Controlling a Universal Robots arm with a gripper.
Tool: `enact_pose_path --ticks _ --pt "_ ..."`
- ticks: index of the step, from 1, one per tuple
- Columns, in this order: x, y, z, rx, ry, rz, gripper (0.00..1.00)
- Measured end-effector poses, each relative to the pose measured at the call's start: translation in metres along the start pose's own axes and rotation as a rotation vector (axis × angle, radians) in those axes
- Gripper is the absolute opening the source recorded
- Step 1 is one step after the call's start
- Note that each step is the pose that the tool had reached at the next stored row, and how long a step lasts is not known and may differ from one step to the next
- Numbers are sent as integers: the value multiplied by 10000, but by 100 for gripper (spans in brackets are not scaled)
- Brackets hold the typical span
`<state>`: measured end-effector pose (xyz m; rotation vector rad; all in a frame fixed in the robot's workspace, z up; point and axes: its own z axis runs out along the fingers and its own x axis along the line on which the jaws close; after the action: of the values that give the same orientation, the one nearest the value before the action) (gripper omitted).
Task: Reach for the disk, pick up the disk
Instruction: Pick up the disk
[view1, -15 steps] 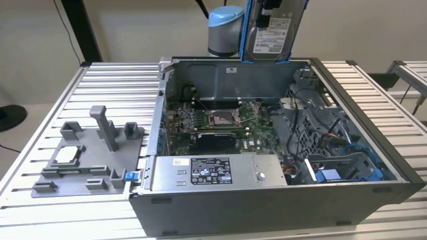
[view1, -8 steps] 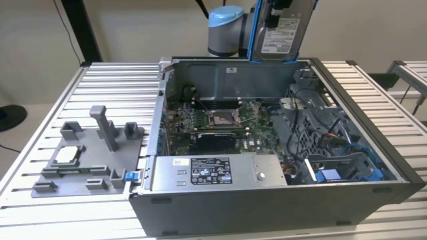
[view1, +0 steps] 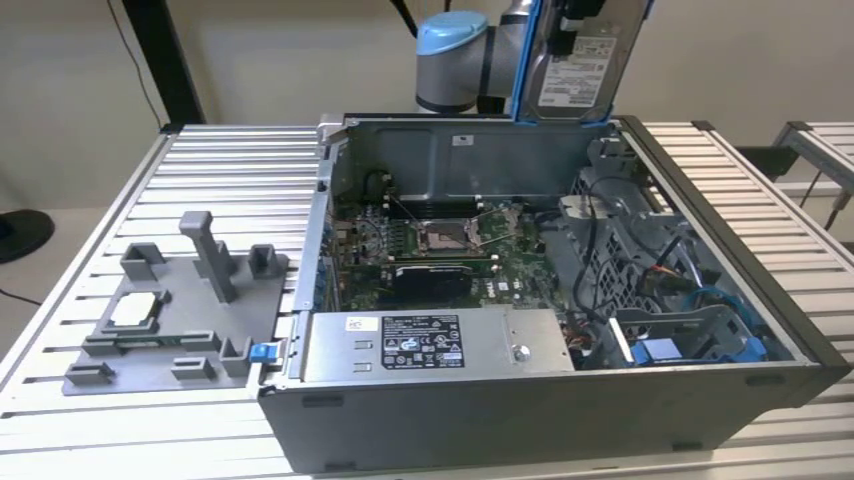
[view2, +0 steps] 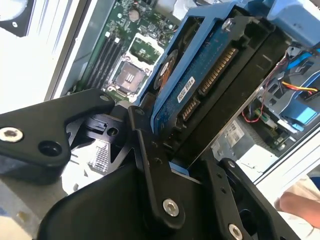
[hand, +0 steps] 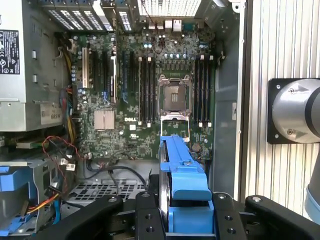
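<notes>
Gripper clamps the disk by its blue frame, lifted above the computer case; rigid, fairly heavy, shock-sensitive, so frame edges suit gripping.

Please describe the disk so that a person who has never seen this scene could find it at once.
Start from the open computer case on the slatted table, then look above its far wall, where the arm's tool is. The disk hangs there upright, clamped in the tool. Its bright blue frame and white label set it apart from the large grey metal box lying inside the case.
</notes>
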<state>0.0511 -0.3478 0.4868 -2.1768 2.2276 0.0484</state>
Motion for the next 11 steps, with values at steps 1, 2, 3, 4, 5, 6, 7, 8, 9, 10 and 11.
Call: enact_pose_path --ticks 1,2,3,4,5,6,7,8,9,10,11 --pt "0 -11 0 0 0 1 0" --pt "0 -23 0 0 -1 1 0" --pt "0 -34 0 0 0 1 0" --pt "-1 -44 0 0 0 1 0" --pt "-1 -50 0 0 0 1 0" --pt "-1 -55 0 0 1 1 0" --pt "-1 -58 0 0 1 1 0" --pt "-1 -66 0 0 0 1 0" --pt "-1 -77 0 0 0 1 0" --pt "-1 -93 0 0 0 1 0" --pt "-2 -110 0 0 0 0 0"
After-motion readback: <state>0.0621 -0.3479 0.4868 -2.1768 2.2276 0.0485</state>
